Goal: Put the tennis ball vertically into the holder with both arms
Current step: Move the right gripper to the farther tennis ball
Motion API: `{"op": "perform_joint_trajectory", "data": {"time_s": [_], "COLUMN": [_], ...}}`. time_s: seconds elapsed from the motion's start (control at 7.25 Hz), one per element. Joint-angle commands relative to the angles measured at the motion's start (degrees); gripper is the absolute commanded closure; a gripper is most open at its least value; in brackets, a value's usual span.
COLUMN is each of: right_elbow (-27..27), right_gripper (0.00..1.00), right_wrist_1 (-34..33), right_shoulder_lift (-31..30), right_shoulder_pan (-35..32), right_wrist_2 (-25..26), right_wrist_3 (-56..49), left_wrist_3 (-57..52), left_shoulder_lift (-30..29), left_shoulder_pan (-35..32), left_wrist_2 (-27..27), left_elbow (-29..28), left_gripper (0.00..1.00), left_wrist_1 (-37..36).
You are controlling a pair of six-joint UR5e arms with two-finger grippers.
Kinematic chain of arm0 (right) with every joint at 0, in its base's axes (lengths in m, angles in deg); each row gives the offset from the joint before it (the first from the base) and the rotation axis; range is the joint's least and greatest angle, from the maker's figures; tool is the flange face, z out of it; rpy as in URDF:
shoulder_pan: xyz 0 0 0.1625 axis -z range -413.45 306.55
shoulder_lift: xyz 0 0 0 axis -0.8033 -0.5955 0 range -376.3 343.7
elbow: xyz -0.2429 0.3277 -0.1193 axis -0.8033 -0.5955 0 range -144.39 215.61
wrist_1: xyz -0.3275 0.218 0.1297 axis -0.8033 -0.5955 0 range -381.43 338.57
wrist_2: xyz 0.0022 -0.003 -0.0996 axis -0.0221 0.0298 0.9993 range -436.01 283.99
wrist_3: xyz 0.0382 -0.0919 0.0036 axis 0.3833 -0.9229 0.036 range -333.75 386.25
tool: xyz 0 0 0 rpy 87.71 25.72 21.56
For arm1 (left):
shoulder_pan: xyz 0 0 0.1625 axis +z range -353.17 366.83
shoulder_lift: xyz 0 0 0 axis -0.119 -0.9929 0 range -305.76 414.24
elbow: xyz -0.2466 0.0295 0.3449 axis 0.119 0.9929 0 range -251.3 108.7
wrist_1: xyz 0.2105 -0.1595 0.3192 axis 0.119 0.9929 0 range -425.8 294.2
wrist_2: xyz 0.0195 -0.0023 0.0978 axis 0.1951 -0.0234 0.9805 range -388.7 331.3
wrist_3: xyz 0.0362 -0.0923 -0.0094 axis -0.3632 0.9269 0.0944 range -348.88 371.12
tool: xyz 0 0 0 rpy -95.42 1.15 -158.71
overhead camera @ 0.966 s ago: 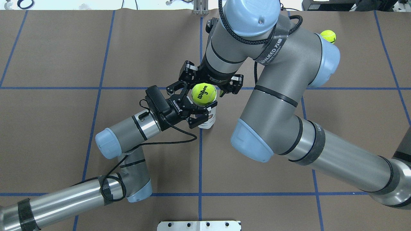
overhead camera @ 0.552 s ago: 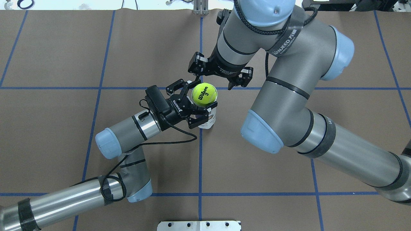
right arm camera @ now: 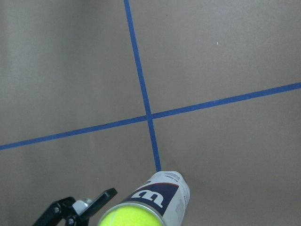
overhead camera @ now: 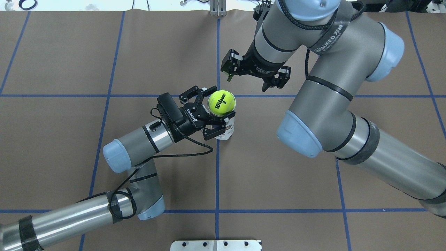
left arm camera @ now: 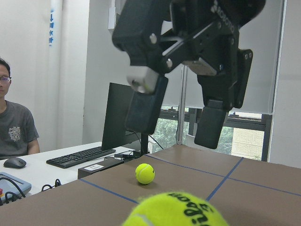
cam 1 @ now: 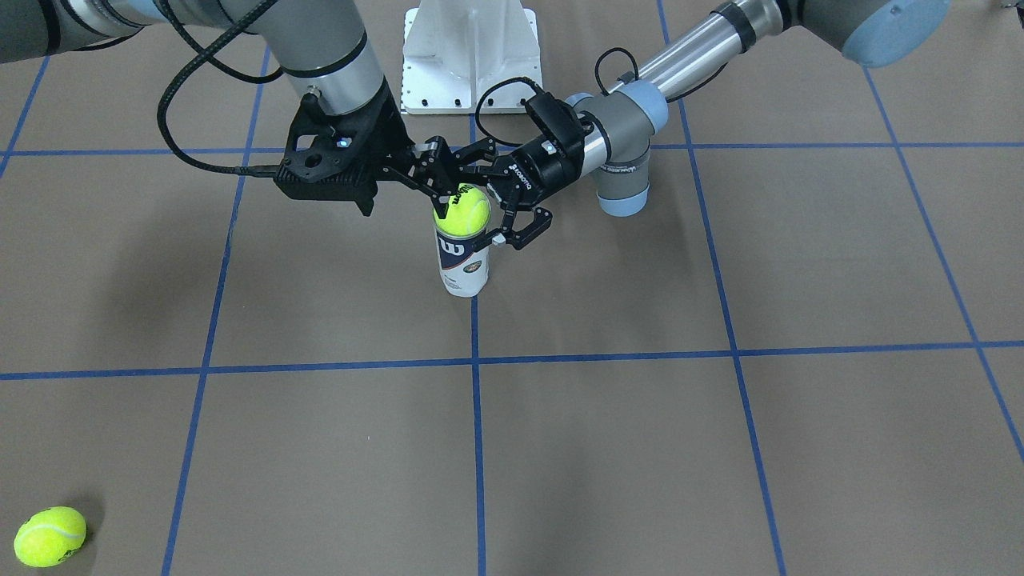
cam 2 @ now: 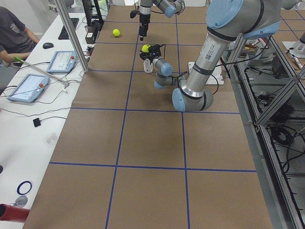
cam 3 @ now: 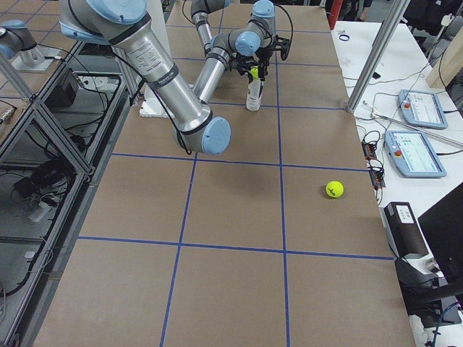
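Observation:
The holder (cam 1: pixel 462 268) stands upright near the table's middle; it also shows in the overhead view (overhead camera: pixel 227 129) and the right wrist view (right arm camera: pixel 164 195). A yellow tennis ball (overhead camera: pixel 222 103) sits in its mouth, its upper half poking out (cam 1: pixel 462 212). My left gripper (overhead camera: pixel 213 111) comes in sideways and is open around the holder's top part, one finger on each side. My right gripper (overhead camera: pixel 247 82) is open and empty, up and beyond the ball, apart from it. In the left wrist view its two fingers (left arm camera: pixel 207 127) hang spread above the ball (left arm camera: pixel 176 209).
A second tennis ball (cam 1: pixel 50 536) lies loose far out on the robot's right side (cam 3: pixel 333 189). The white pedestal base (cam 1: pixel 468 56) stands behind the holder. A seated person (cam 2: pixel 14 33) and tablets are beside the table's far long edge.
My right gripper has moved a little way sideways, away from the ball. The ball stays in the holder's mouth. The left gripper has not moved.

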Motion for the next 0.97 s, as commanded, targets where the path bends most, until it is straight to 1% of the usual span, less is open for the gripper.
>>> {"op": "perform_joint_trajectory", "data": {"time_s": [0.0,0.14,0.28,0.41,0.55,0.69,0.83], "right_elbow": [-0.77,-4.95,-11.61,-21.07,-31.43,-37.72,-42.56], "right_gripper": [0.02,0.03,0.03,0.04,0.07,0.09,0.08], "right_wrist_1": [3.63,4.0,5.65,15.07,24.65,28.48,30.26], "right_shoulder_lift": [-8.09,-9.09,-8.84,-8.4,-7.79,-6.91,-5.43], "right_shoulder_pan": [-7.21,-11.87,-15.57,-18.48,-20.25,-22.09,-22.2], "right_wrist_2": [-0.48,-1.1,-1.45,-1.45,-1.37,-1.02,3.86], "right_wrist_3": [-9.66,-16.67,-21.18,-21.31,-21.48,-23.75,-26.21], "left_wrist_3": [0.03,0.03,0.03,0.03,0.12,0.12,0.12], "left_shoulder_lift": [0.06,-0.02,-0.02,-0.11,-0.02,-0.11,-0.02], "left_shoulder_pan": [-0.08,-0.08,0.01,0.01,0.01,0.01,-0.08], "left_wrist_2": [0.08,0.43,0.44,0.44,0.44,0.44,0.44], "left_elbow": [0.02,0.02,0.02,0.02,0.02,0.02,0.1], "left_gripper": [0.01,0.01,0.01,0.01,0.01,0.01,0.01], "left_wrist_1": [0.02,0.02,0.02,0.02,0.02,0.02,0.02]}}
